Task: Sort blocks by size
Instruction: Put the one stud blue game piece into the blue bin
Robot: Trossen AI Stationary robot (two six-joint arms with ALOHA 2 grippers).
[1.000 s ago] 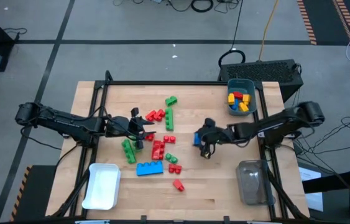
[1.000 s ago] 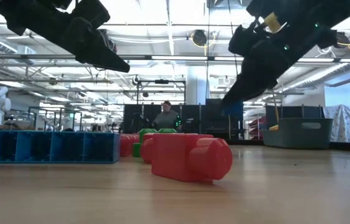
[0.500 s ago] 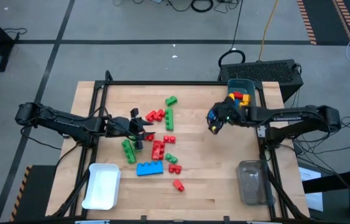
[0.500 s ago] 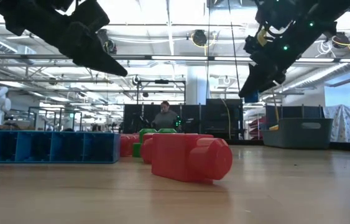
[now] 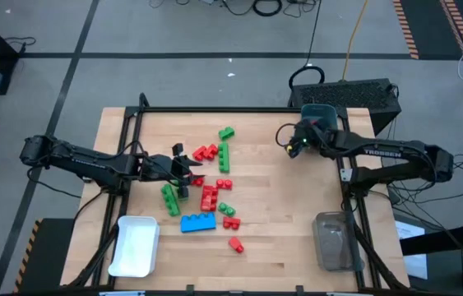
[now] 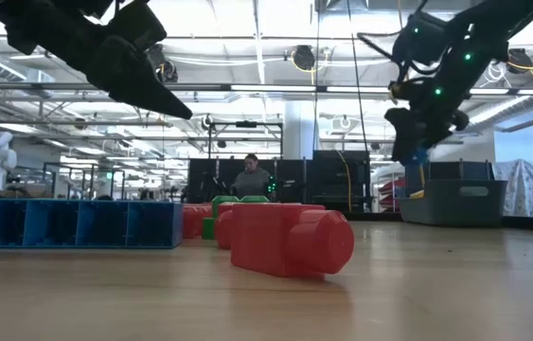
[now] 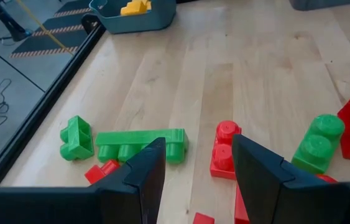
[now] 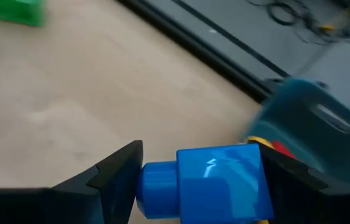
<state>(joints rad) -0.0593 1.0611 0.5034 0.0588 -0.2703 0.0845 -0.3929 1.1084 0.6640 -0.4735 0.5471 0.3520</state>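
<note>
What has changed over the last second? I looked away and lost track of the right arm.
The right gripper, shut on the blue block, swung from mid-table toward the teal bin at the far right. The left gripper, open, and the loose blocks stayed put.

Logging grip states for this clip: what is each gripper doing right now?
Left gripper: open, empty, over the blocks at mid-table.
Right gripper: shut on a blue block, beside the teal bin.
</note>
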